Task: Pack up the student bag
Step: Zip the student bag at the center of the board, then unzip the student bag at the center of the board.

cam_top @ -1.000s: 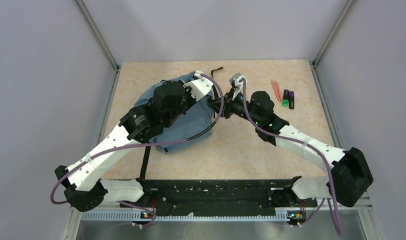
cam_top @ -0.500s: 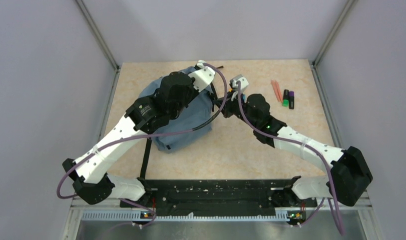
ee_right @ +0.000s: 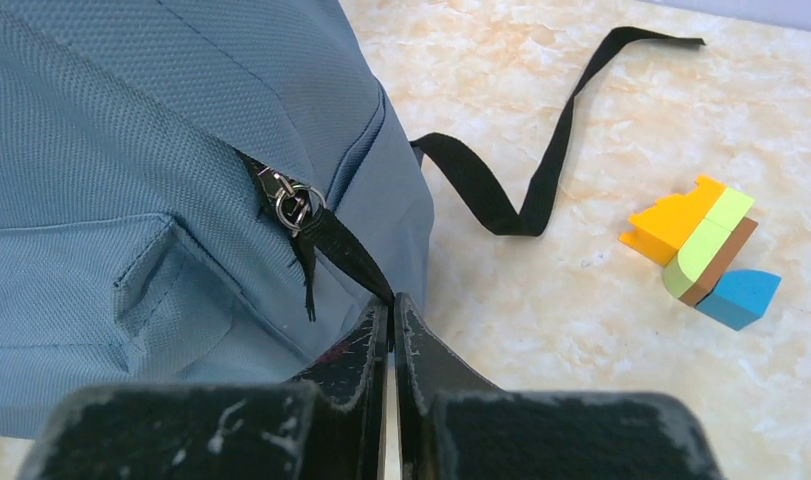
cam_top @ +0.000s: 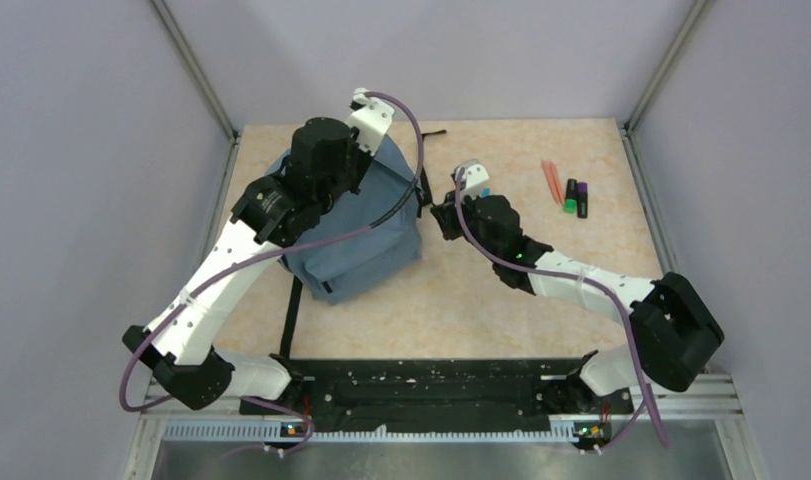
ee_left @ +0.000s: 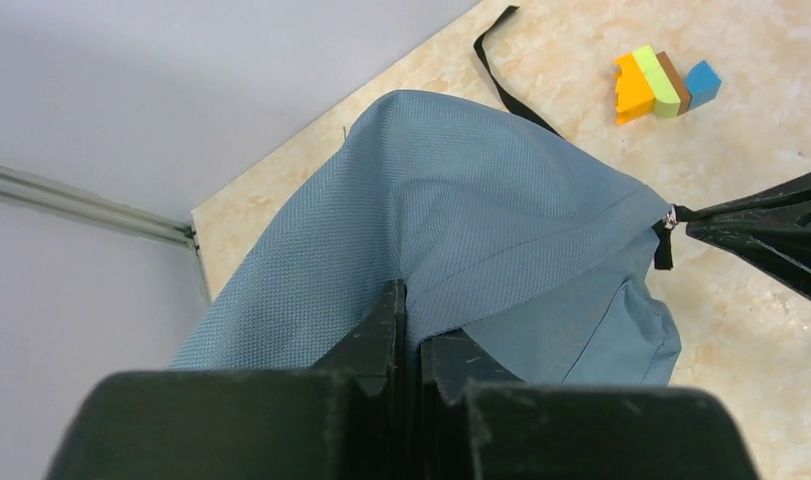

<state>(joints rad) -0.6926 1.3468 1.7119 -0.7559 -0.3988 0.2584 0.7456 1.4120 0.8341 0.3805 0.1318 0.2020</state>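
Right wrist, student bag [ee_right: 131,150] left, zipper pull [ee_right: 346,255] in right claw [ee_right: 391,320]

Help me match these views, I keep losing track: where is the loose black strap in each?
Top external: black strap at top centre, just beyond the student bag.
Left wrist: strap at top centre, curling beyond the bag.
Right wrist: strap at upper right, trailing from the bag.
Shared landmark: the blue bag itself.

the zipper pull [ee_right: 336,250] of the bag [ee_right: 131,130] is being pinched by the gripper [ee_right: 391,305]; coloured blocks [ee_right: 703,252] are being left near a strap [ee_right: 556,160].
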